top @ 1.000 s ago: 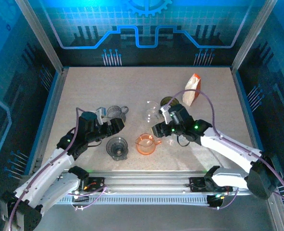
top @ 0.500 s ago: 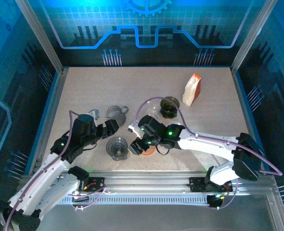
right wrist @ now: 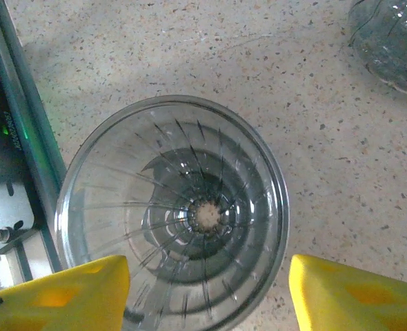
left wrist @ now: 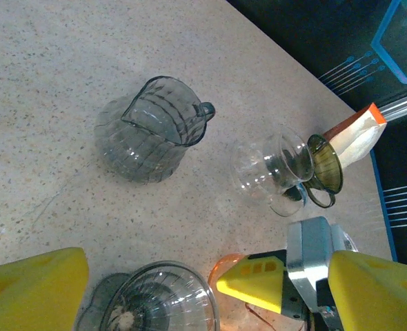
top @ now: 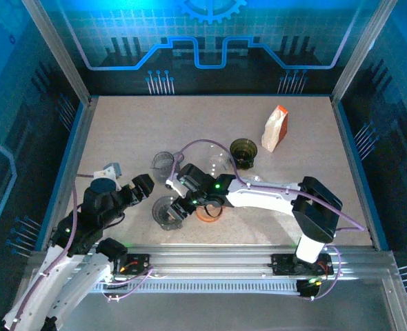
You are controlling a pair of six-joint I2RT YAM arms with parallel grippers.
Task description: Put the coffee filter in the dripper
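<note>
R gripper (right wrist: pixel 208 279) partly open, straddling dripper (right wrist: pixel 176 207), empty; L gripper (left wrist: pixel 203 289) open, empty.

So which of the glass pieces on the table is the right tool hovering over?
The ribbed clear dripper nearest the front rail; the grey jug, round flask and dark green cup all stand farther back.
</note>
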